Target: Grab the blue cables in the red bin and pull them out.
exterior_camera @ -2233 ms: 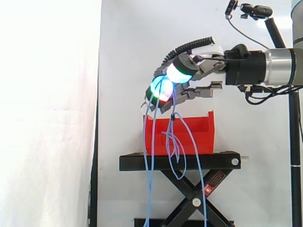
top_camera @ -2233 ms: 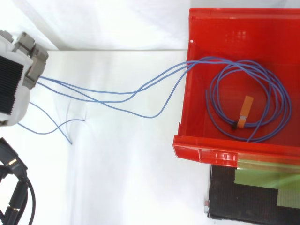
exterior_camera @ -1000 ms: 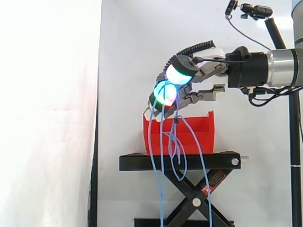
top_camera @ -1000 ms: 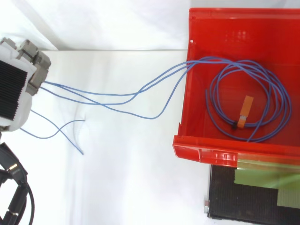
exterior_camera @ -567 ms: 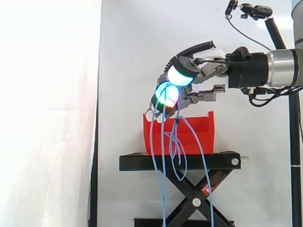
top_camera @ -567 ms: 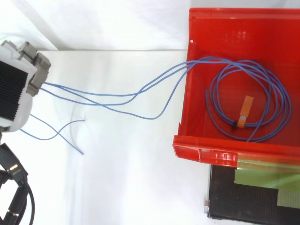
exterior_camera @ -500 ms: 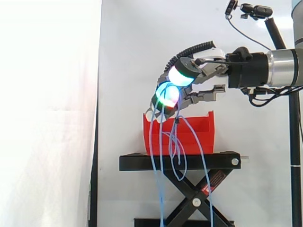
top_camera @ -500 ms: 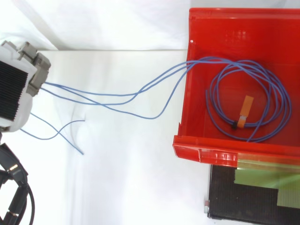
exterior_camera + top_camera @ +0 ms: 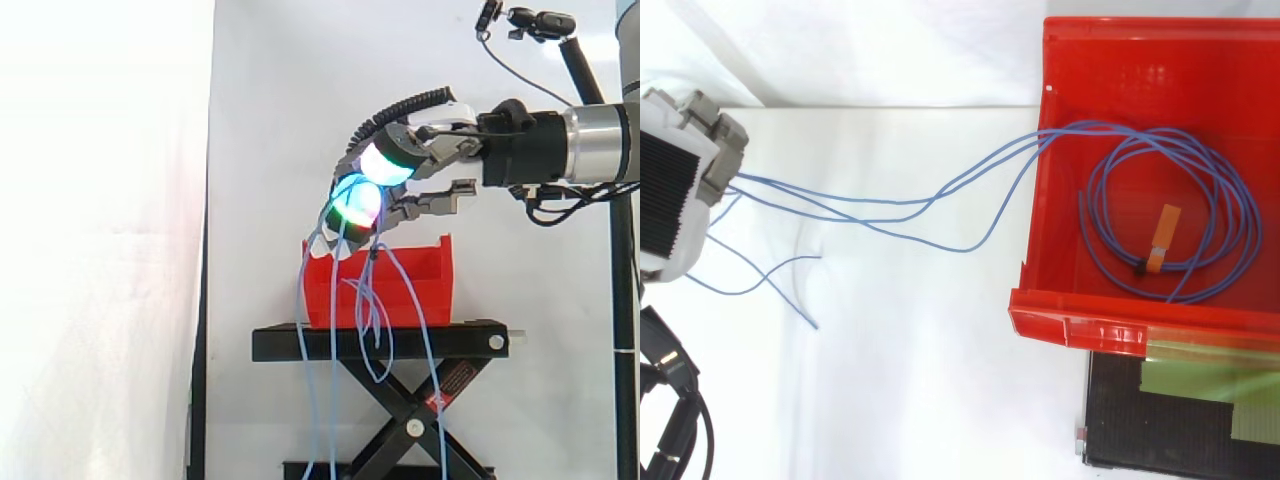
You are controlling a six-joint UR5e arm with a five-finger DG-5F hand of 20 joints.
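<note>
My hand (image 9: 400,175) hovers above and just left of the red bin (image 9: 430,285), fingers curled, glowing pads pinching several thin blue cables (image 9: 335,330). The strands hang from the fingers down past the stand. In the top view the hand (image 9: 675,200) sits at the far left, and the blue cables (image 9: 890,215) stretch from it across the white surface over the wall of the red bin (image 9: 1035,250). A coiled bundle of blue cable (image 9: 1165,215) with an orange tie still lies inside the bin.
The bin rests on a black scissor-lift stand (image 9: 380,345). A white curtain (image 9: 100,240) hangs at the left and behind. A camera on a black pole (image 9: 540,25) stands at the upper right. Loose cable ends (image 9: 770,280) trail below the hand.
The hand has drifted slightly down over the last two seconds. The hanging strands have swung and shifted; the coil in the bin has stayed put.
</note>
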